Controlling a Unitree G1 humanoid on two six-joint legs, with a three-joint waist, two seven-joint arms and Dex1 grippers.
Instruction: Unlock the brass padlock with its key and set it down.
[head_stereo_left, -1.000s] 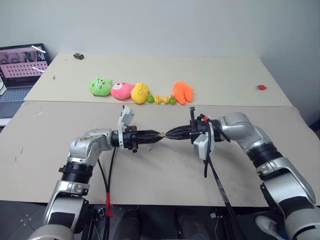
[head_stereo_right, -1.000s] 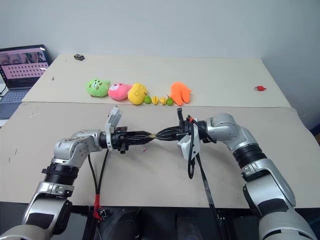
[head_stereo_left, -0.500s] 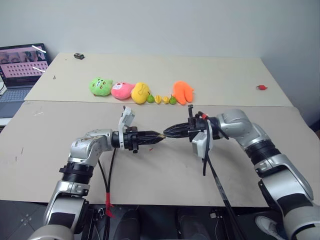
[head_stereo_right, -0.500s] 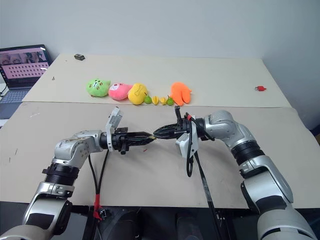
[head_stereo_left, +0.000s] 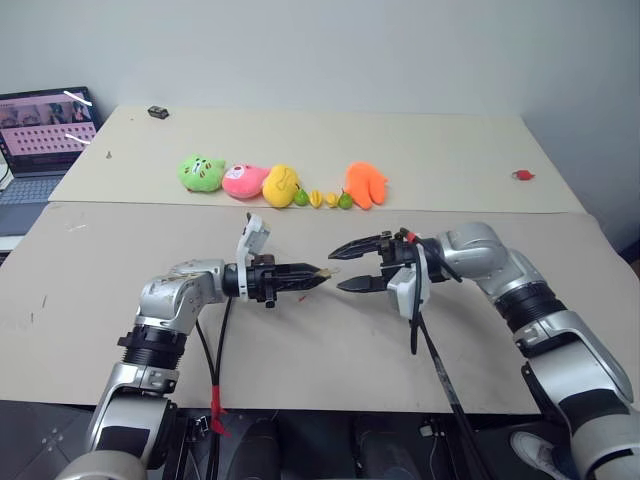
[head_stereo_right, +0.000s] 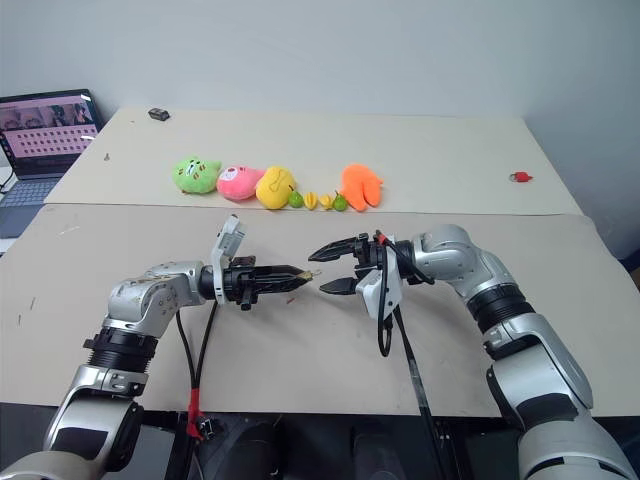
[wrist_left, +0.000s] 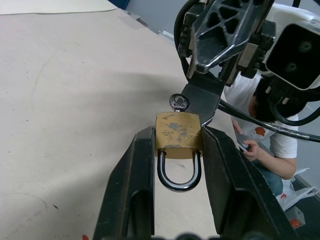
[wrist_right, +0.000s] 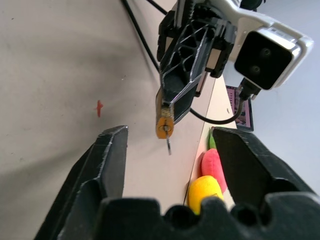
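A long tan table (head_stereo_left: 300, 360) lies beneath both arms, which meet above its near half. The right gripper (head_stereo_left: 344, 266) points toward the left one, its two black fingers spread wide apart with nothing between them, just beside the key's end. The left gripper (wrist_left: 175, 150) faces it, its fingers clamped on the sides of the brass padlock (wrist_left: 178, 132), whose silver shackle loops back toward the wrist. The key (wrist_left: 179, 102) sits in the padlock's far end, its round head sticking out toward the right gripper's open jaws. Well beyond both grippers, plush toys (head_stereo_left: 280, 184) lie in a row.
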